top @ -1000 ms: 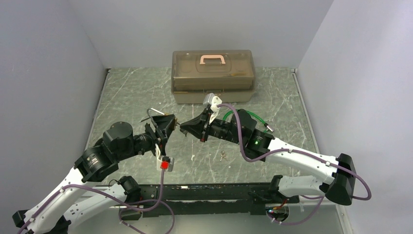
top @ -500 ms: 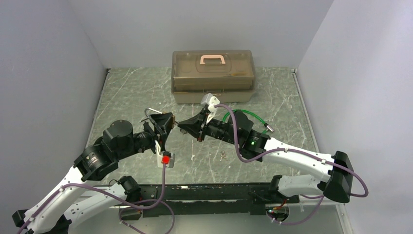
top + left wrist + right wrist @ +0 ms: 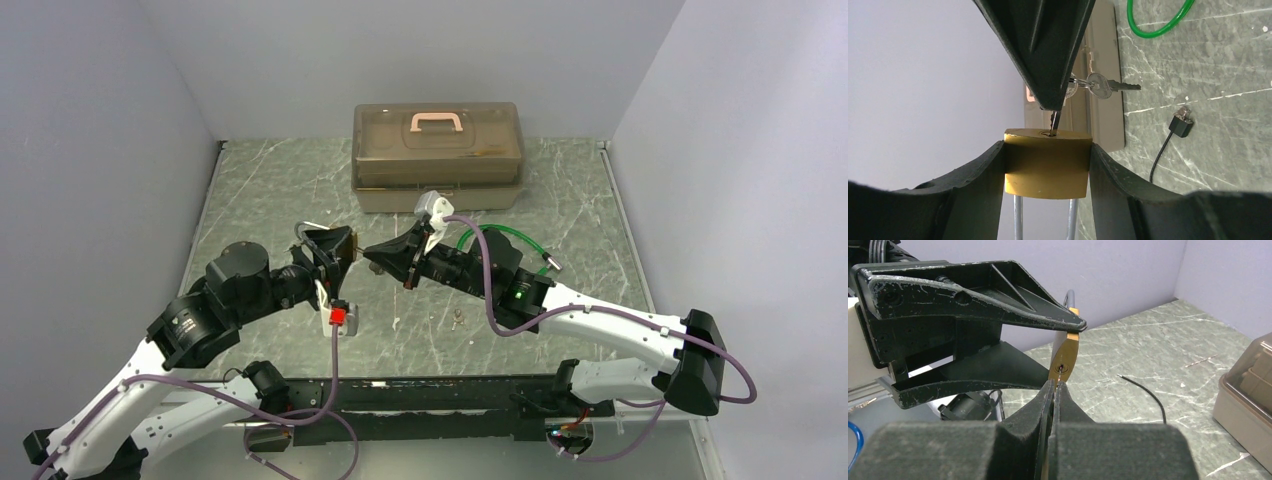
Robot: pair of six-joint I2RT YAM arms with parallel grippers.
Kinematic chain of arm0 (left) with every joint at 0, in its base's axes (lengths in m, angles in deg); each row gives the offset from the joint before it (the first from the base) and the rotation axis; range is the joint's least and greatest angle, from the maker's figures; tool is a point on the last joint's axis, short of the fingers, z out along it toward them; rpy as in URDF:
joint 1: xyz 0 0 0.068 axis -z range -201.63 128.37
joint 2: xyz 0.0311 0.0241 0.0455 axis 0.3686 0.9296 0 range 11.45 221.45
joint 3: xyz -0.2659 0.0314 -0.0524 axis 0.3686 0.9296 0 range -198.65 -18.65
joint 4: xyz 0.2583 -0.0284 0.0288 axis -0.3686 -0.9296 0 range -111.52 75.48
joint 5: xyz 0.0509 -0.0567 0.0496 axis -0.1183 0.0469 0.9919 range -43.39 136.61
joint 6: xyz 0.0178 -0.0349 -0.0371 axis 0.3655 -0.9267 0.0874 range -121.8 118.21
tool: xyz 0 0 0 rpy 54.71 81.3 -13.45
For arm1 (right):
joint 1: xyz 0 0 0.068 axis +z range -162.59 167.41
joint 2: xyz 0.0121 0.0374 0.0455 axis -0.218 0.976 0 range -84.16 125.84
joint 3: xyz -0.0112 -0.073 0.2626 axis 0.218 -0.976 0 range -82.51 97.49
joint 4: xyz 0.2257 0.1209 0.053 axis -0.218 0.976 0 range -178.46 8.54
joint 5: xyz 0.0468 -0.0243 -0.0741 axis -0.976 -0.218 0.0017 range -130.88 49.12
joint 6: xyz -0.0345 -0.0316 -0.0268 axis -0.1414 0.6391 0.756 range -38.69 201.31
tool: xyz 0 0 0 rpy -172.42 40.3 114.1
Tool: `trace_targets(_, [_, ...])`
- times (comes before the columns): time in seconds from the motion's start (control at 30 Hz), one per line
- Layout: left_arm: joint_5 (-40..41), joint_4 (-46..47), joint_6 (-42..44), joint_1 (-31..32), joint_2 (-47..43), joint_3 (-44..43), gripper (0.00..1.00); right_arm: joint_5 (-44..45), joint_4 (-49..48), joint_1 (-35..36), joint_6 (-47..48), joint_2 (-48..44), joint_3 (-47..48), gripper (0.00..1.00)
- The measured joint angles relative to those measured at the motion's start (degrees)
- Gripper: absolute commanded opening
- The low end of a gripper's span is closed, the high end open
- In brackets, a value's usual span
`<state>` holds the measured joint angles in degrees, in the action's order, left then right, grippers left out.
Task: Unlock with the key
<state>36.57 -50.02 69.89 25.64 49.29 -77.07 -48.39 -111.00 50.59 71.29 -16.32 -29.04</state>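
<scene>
A brass padlock (image 3: 1047,165) with a steel shackle (image 3: 1018,217) is clamped by its sides in my left gripper (image 3: 1047,150), held above the table with its keyhole facing my right gripper. In the top view, my left gripper (image 3: 337,252) and right gripper (image 3: 370,256) meet tip to tip. My right gripper (image 3: 1054,385) is shut on the key (image 3: 1054,119). The key's tip sits in the keyhole of the padlock (image 3: 1065,357). Most of the blade shows between the pads and the padlock. A second key (image 3: 1104,87) hangs from the ring beside it.
A brown translucent toolbox (image 3: 437,155) with a pink handle stands at the back. A green cable loop (image 3: 505,238) lies behind my right arm. A black plug on a thin cable (image 3: 1180,123) and a small bunch of keys (image 3: 458,320) lie on the marbled table.
My right gripper has barely moved and is still at the padlock with the key. My left gripper has turned slightly with the padlock.
</scene>
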Motion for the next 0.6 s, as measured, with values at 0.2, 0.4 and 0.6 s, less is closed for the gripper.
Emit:
trace_targets(0.2, [0.00, -1.20, -0.31, 0.00, 0.57, -0.87, 0.00, -0.09, -0.22, 0.02, 0.22, 0.13, 0.00, 0.00])
trace_targets(0.4, [-0.02, -3.61, 1.97, 0.04, 0.48, -0.87, 0.00, -0.72, 1.16, 0.24, 0.81, 0.66, 0.15, 0.00])
trace_targets(0.6, [0.26, -7.13, 6.16, 0.52, 0.57, -1.20, 0.00, -2.08, 2.80, 0.24, 0.81, 1.62, 0.74, 0.00])
